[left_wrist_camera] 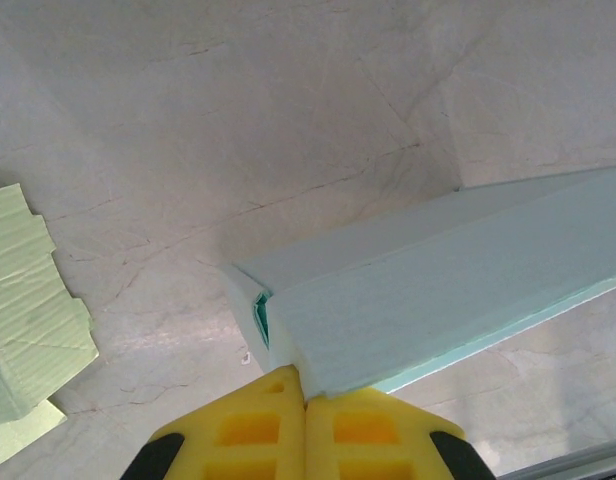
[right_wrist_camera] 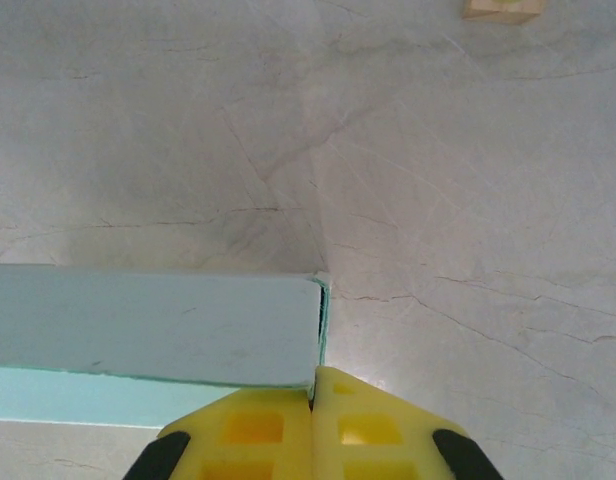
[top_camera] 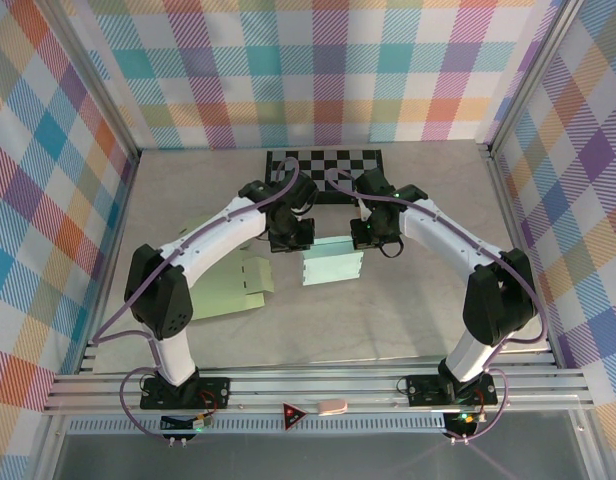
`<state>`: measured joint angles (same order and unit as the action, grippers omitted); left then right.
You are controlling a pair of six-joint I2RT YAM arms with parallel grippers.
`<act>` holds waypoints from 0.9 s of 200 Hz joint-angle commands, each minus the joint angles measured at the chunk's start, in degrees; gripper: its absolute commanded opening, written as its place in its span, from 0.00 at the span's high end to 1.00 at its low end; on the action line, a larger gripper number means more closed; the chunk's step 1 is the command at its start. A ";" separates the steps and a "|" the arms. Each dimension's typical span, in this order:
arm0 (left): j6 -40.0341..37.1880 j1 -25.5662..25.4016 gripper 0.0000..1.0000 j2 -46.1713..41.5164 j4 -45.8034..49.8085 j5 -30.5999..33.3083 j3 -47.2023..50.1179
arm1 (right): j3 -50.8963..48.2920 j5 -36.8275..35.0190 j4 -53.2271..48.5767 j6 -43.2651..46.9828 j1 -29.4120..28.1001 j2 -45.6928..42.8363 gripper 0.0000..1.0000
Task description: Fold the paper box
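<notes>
The top camera looks down from behind the arms (top_camera: 218,232) over the whole bench (top_camera: 418,330). Both wrist cameras sit apart (a box-length between them), facing downward, sharing one pale box (top_camera: 333,265) with it.

Table (top_camera: 428,290) lies open right of the teal box (top_camera: 332,265); flat green cardboard (top_camera: 223,292) occupies its left.

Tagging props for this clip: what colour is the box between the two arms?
The box is pale teal; best seen in the left wrist view.
</notes>
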<state>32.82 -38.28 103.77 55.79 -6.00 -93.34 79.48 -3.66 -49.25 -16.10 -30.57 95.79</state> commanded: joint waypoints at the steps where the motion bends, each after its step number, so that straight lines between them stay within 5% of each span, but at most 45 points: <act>1: 1.29 0.85 1.00 0.69 0.63 -3.17 -2.84 | 0.59 1.42 -2.29 -0.88 -0.72 -0.98 1.00; 73: 0.65 1.02 1.00 1.70 0.85 -3.76 -3.03 | 0.51 1.53 -1.68 -1.81 -0.72 -0.84 1.00; 180: -3.74 -2.07 1.00 -7.31 -14.83 0.22 14.34 | -4.53 2.70 1.70 -1.89 -0.91 -4.10 1.00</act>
<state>30.33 -38.85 98.94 44.66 -7.14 -80.38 76.03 -2.00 -48.82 -17.39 -31.11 94.15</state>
